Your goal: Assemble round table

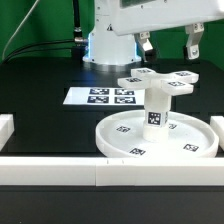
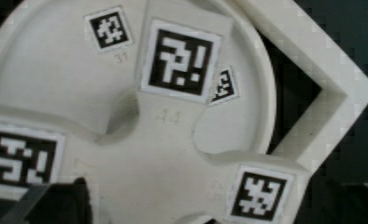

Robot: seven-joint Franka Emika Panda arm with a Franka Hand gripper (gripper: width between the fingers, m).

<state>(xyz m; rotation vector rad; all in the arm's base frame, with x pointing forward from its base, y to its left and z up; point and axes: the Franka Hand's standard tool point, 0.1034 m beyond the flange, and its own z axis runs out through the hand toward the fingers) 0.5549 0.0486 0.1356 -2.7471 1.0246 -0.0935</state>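
Note:
The large rimmed round disc (image 1: 185, 145) lies flat at the exterior view's right. On its central hub the short thick cylinder leg (image 1: 157, 110) stands upright. The cross-shaped piece (image 1: 158, 82) rests flat on top of the leg. My gripper (image 1: 171, 50) hangs just above and slightly behind the cross-shaped piece. Its two fingers are wide apart with nothing between them, so it is open. In the wrist view the cross-shaped piece (image 2: 145, 125) fills the picture from close up, with several square tags on it. My own fingers barely show there.
The marker board (image 1: 100, 97) lies on the black table behind and to the exterior view's left of the disc. Long white border bars run along the front edge (image 1: 60, 172) and stand at the left (image 1: 5, 128). The arm's base (image 1: 108, 45) is at the back.

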